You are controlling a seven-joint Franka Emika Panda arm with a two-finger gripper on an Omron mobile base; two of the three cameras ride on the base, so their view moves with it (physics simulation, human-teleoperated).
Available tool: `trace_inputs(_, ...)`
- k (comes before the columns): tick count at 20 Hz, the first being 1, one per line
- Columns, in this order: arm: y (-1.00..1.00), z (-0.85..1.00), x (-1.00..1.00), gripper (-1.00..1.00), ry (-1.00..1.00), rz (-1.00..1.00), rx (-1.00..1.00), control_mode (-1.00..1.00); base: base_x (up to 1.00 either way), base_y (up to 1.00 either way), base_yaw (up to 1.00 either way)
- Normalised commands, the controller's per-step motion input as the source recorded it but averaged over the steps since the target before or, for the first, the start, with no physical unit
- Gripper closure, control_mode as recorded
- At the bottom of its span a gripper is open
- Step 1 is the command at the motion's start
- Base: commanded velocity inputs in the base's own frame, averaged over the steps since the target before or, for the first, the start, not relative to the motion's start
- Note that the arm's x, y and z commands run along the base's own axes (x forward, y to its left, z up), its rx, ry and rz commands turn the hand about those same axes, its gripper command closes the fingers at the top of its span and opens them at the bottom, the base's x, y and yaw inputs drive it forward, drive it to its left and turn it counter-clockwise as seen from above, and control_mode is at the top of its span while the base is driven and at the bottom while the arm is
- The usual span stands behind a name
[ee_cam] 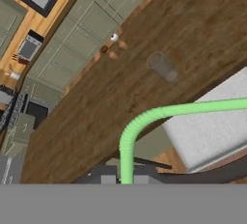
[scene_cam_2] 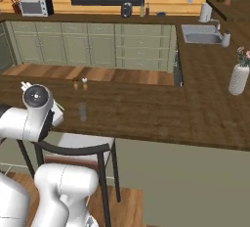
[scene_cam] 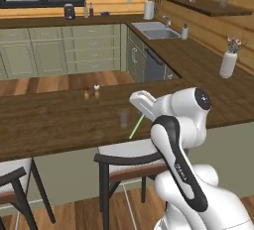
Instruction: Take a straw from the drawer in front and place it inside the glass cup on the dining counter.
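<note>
- Hand view: my gripper (ee_cam: 124,179) is pinched shut on the straw (ee_cam: 144,119), a light-green tube that rises from between my fingertips, bends at a ribbed elbow and runs off to one side.
- Beyond the straw lies the dining counter (ee_cam: 96,117), dark wood grain, and on it the glass cup (ee_cam: 161,66), clear and hard to see, well apart from the straw's tip.
- Two small shakers (ee_cam: 109,43) stand further along the same counter.
- A grey-seated stool (ee_cam: 207,131) sits just under the counter's near edge.
- Left base view: my arm is folded high over the stool, hand reaching forward, the straw (scene_cam: 136,126) slanting down below the cup (scene_cam: 123,117).
- To do this well, I judge I must carry the straw's free end above the cup's rim, line it up over the opening, then lower before letting go.
</note>
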Motion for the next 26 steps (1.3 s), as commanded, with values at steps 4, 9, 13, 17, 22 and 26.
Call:
trace_inputs(4,0.00,0.00,0.00,1.00,0.00,0.00,0.00,1.00,0.79,-0.03,0.04)
trace_inputs(9,0.00,0.08,0.50,1.00,-0.24,0.22,0.05,-1.00,0.14,0.00,0.03)
trace_inputs(13,-0.04,0.25,0.51,1.00,-0.41,0.36,0.01,-1.00,0.00,0.00,0.00)
trace_inputs(17,-0.01,0.05,0.57,1.00,-0.28,0.35,0.00,-1.00,0.00,0.00,0.00)
trace_inputs(22,-0.03,0.00,0.61,1.00,-0.02,0.30,0.00,-1.00,0.00,0.00,0.00)
trace_inputs(26,-0.09,-0.04,0.53,1.00,0.00,0.24,0.00,-1.00,0.00,0.00,0.00)
